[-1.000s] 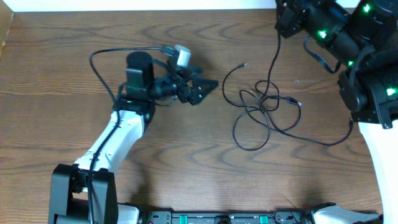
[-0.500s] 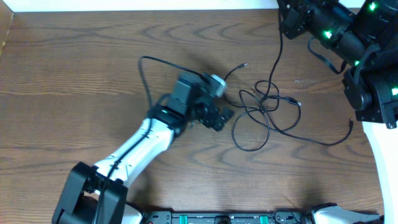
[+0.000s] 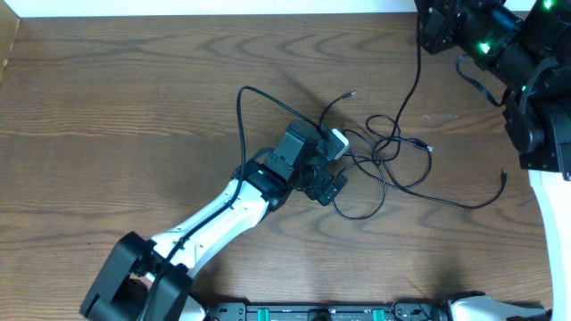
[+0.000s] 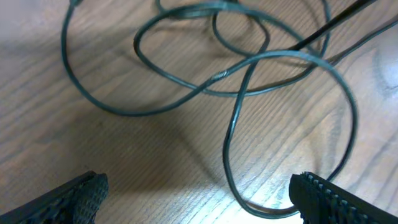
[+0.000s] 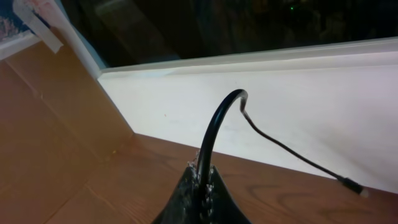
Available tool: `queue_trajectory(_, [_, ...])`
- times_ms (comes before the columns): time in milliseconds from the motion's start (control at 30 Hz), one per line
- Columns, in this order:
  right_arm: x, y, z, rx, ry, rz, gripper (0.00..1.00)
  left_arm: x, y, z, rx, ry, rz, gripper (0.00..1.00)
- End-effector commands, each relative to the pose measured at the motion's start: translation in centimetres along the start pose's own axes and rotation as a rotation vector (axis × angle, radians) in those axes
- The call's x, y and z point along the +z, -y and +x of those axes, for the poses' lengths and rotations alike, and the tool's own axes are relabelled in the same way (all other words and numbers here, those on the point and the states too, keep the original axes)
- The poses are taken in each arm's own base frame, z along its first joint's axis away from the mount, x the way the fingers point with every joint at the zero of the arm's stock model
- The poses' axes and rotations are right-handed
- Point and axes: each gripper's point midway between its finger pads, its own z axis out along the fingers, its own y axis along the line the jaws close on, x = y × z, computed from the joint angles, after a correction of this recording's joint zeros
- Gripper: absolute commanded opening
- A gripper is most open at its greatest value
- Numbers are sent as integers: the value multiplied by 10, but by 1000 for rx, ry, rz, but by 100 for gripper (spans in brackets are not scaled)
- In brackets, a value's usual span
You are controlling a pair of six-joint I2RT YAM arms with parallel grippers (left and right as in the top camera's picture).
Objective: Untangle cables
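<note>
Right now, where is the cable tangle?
Overhead view: the cables lie right of the table's centre, with the open left end effector hovering over their left loops; one strand rises to the shut right end effector at top right.

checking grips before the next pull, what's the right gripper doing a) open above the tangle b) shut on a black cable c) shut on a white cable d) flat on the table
b, in the right wrist view the right gripper is pinched shut on a black cable arcing up from its tips
</note>
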Motion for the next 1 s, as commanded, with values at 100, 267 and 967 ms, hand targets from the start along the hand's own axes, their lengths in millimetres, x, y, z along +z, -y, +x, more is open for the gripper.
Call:
queue_trajectory(100, [-9,-8,-11,-16,31,-17,1,26,-6,21,7,-67,-10,98])
queue_trajectory(267, [-9,-8,-12,-17,33,-19,1,38,-8,33,0,-103,-7,98])
queue_trajectory(967, [-9,-10,-11,5,30,-30,1,37,-7,44,-10,-150,-7,76])
